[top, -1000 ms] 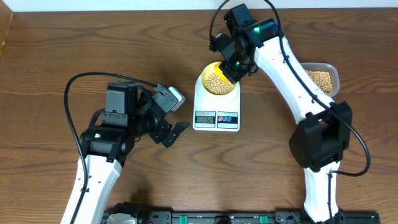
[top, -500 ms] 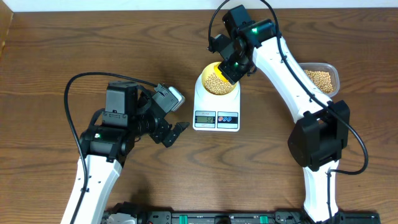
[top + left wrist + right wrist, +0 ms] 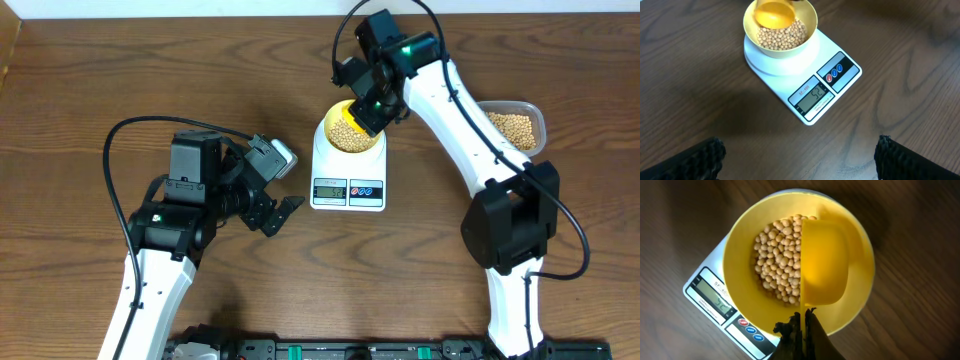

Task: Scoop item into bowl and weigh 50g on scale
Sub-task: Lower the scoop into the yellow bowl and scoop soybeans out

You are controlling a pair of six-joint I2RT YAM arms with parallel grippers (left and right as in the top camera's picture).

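Right arm (image 3: 450, 110) nudged leftward, scoop (image 3: 824, 262) (empty) inside bowl (image 3: 735, 265) rim, above beans (image 3: 775, 255)

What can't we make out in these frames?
Overhead: digits on the white rectangular digital scale too small to read.
Overhead: right arm hides part of the clear plastic tub.
Right wrist: yellow plastic scoop covers some small tan beans in the pale yellow round bowl.
Right wrist: right gripper cut off by bottom edge.
Left wrist: left gripper cut off; only fingertips show.

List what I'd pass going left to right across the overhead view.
left gripper → white scale → clear tub
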